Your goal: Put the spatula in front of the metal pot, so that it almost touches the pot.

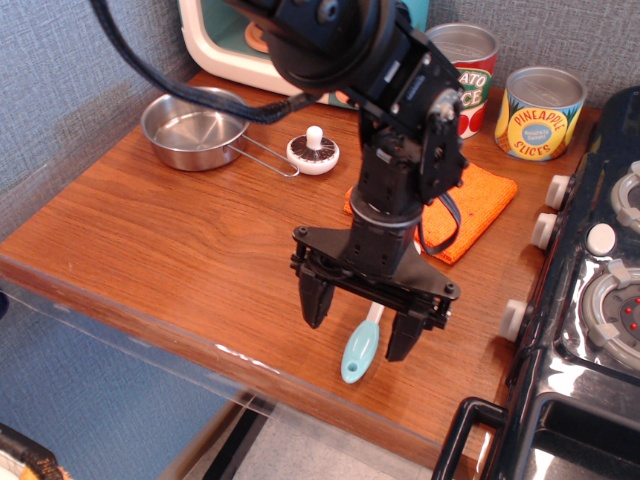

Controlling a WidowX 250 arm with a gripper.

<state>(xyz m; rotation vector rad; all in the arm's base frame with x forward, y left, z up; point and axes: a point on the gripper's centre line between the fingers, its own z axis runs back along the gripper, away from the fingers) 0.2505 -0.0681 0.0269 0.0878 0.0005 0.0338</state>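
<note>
Gripper (361,326) pointing down, jaws spread, straddling spatula (360,350) handle near table edge.

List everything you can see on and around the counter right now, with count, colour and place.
spatula: 1, light blue handle showing, blade hidden by the arm, near front edge
metal pot: 1, shiny steel, back left
toy mushroom: 1, white, right of the pot's handle
cloth: 1, orange, folded, mid right, partly hidden
tomato sauce tin: 1, red label, back
pineapple slices tin: 1, yellow and blue, back right
toy oven: 1, white and teal, back
toy stove: 1, black, right
counter: 1, brown wood
gripper: 1, black, open, above the spatula handle
</note>
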